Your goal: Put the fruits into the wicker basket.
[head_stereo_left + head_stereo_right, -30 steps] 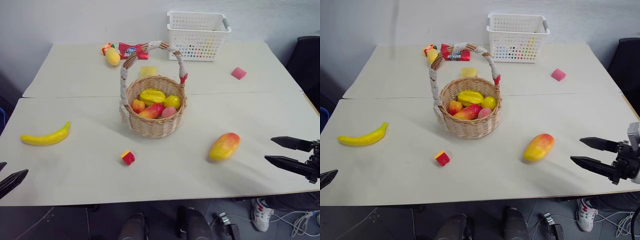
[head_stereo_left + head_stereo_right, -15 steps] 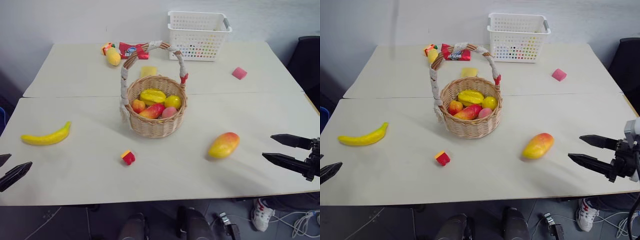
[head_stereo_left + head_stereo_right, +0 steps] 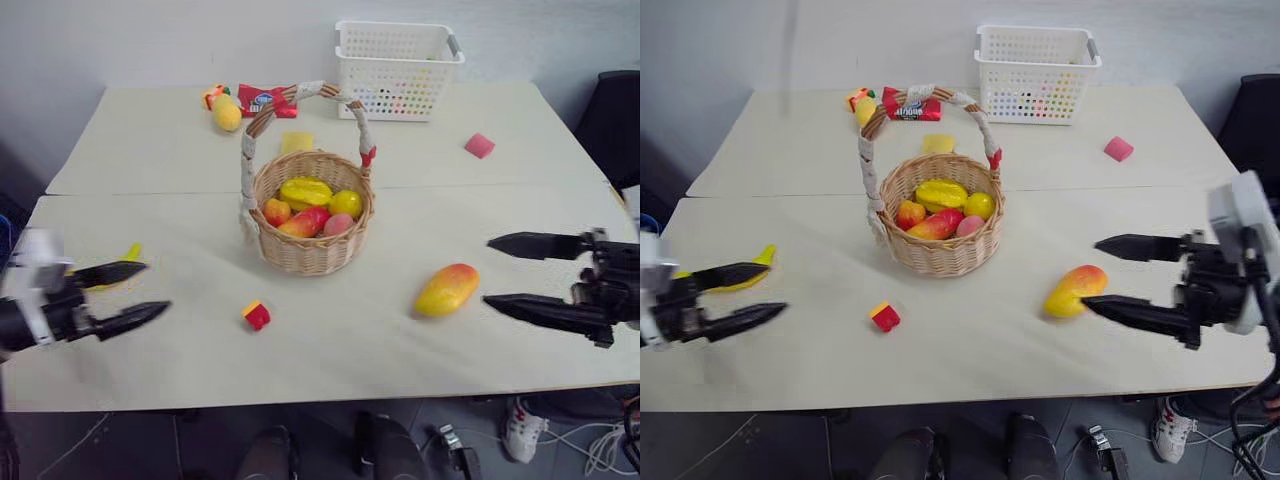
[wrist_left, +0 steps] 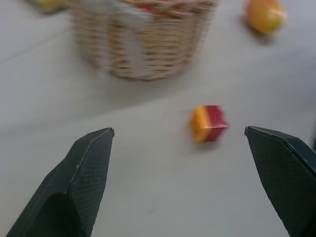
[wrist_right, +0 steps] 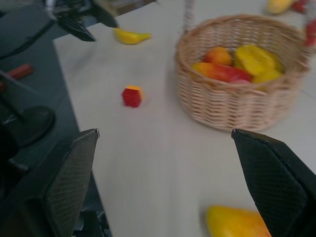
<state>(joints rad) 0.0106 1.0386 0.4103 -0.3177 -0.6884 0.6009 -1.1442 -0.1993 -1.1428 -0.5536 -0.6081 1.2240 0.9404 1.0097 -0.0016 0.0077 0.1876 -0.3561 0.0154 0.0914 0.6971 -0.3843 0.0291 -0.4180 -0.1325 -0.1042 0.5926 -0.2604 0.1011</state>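
Wicker basket [image 3: 311,225] sits mid-desk [image 3: 180,150], already holding several toy fruits. Mango [image 3: 447,289] lies on the desk right of the basket and nearer the robot, just beside the right gripper [image 3: 513,272], fingers wide apart, empty. Banana [image 3: 128,255] lies well left of the basket, mostly hidden behind the left gripper [image 3: 140,292], also spread wide, empty. Red-and-yellow cube [image 3: 256,314] sits in front of the basket, slightly left.

Woven wicker basket [image 3: 312,225], glossy smooth mango [image 3: 447,290], white plastic mesh basket [image 3: 397,70], matt table [image 3: 340,340]
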